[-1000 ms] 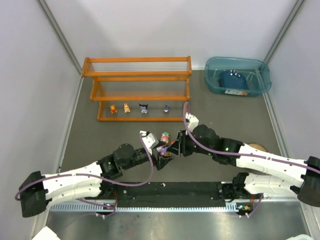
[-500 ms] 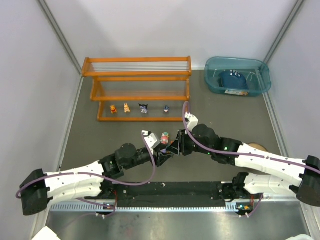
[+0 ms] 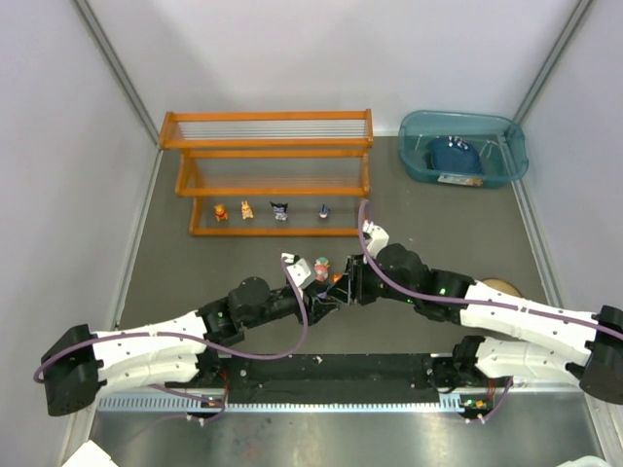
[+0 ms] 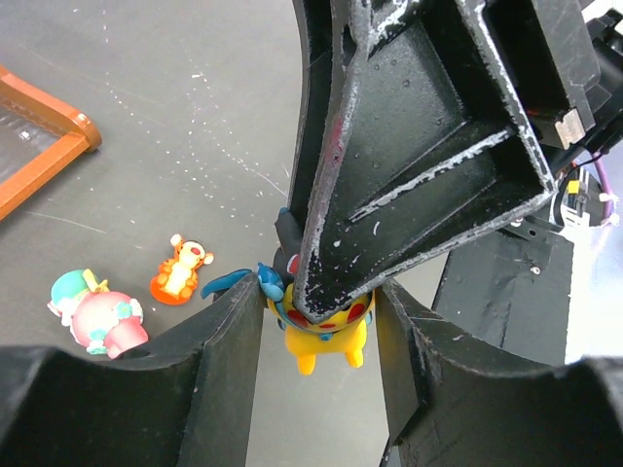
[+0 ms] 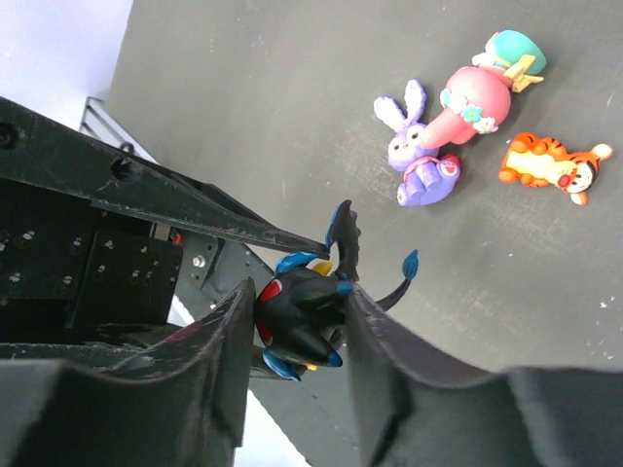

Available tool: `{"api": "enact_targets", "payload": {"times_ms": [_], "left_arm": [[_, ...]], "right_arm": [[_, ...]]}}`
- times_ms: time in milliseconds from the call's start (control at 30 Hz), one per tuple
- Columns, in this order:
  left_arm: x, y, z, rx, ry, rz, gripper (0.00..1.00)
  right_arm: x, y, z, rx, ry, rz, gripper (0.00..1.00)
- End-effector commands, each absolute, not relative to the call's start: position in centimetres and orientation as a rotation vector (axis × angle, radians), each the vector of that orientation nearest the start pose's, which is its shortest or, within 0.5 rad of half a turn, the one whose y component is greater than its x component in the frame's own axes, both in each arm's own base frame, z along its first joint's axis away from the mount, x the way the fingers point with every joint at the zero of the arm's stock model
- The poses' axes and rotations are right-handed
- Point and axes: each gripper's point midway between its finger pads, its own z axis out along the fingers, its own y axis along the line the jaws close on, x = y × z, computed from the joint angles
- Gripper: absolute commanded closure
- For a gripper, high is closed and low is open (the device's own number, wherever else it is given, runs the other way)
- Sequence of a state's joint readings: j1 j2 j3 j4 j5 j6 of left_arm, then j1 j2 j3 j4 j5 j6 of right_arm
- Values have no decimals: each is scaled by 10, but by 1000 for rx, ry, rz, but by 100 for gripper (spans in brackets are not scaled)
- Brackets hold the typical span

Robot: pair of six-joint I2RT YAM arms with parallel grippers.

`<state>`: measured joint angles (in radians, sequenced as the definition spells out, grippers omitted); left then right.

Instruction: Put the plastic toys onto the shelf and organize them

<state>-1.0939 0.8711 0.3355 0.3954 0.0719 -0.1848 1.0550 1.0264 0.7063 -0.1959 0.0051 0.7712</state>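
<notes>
My right claw (image 5: 300,297) is opening around the black-yellow toy (image 4: 321,336), with a finger at each flank. The toy is over the middle of the table (image 3: 438,224), in front of the shelf (image 3: 268,143), and the toy seems lifted off the surface. My left claw (image 4: 321,292) meets it head on. Its fingers (image 4: 219,341) stand narrow on either side of the same toy, close against it, but I cannot tell whether they grip.

Just beyond my claws three toys lie loose on the table. The purple bunny (image 5: 414,156) lies on its side touching the pink-red-white toy (image 5: 477,88). The orange tiger (image 5: 550,165) lies just beside them, apart from both.

The shelf stands at the far side, left of centre. Four toys stand in a row on its lowest tier: a small orange figure (image 3: 221,212), a tan figure (image 3: 247,208), a dark figure (image 3: 280,210) and a navy-white figure (image 3: 323,210) nearest the right end. I see nothing on the two tiers above.

To the right of the shelf sits a teal bin (image 3: 465,115) with a dark blue object (image 3: 453,154) inside.
</notes>
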Motion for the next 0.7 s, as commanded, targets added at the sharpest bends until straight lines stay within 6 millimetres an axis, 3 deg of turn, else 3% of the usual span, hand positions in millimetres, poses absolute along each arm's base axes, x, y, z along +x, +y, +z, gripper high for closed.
{"api": "enact_targets", "payload": {"times_ms": [0, 100, 200, 267, 300, 367, 433, 467, 667], "left_arm": [[130, -314, 196, 833, 1531, -1071, 100], [129, -314, 191, 827, 1566, -1079, 100], [128, -311, 185, 816, 1588, -1083, 100], [128, -309, 180, 801, 1602, -1084, 100], [129, -306, 182, 784, 1596, -1081, 100], [139, -297, 180, 718, 1618, -1022, 100], [153, -282, 191, 612, 1606, -949, 100], [160, -273, 193, 580, 1609, -899, 100], [208, -204, 267, 290, 1423, -558, 100]], "right_arm": [[145, 314, 213, -280, 2117, 1179, 48], [152, 305, 229, -218, 2043, 1178, 31], [161, 286, 256, -123, 1931, 1162, 23], [172, 268, 265, -30, 1868, 1111, 21], [172, 256, 281, 9, 1808, 1125, 20], [178, 237, 284, 72, 1767, 1071, 20], [178, 219, 291, 111, 1725, 1049, 20], [177, 214, 285, 111, 1741, 1022, 21], [170, 200, 264, 116, 1786, 988, 21]]}}
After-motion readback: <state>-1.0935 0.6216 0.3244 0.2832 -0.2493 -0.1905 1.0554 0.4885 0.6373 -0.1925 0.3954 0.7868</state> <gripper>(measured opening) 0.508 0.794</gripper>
